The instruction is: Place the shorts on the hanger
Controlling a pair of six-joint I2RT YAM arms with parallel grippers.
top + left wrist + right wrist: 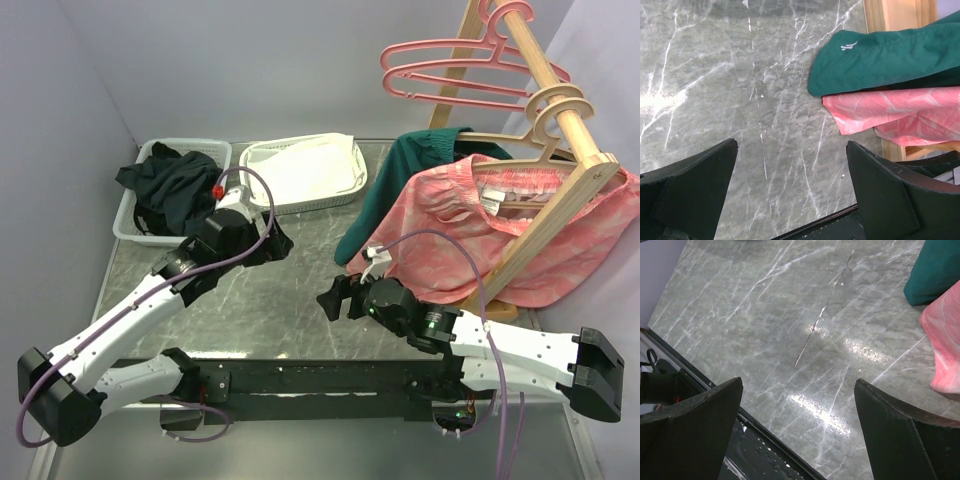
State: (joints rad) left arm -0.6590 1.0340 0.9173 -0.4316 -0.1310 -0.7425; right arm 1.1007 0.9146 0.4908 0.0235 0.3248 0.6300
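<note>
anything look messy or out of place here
The dark clothes spill over the rim of the left basket. At the rack, the green garment and pink garment hang bunched, lower edges trailing onto the table.

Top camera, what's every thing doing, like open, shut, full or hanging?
Left gripper: open, empty.
Right gripper: open, empty.
Thin pink plastic hangers: bare, hooked on wooden rack.
Pink patterned garment: hanging on rack, hem touching table.
Green garment: draped from rack to table.
Grey plastic basket: holds dark clothes.
White plastic basket: holds white fabric.
</note>
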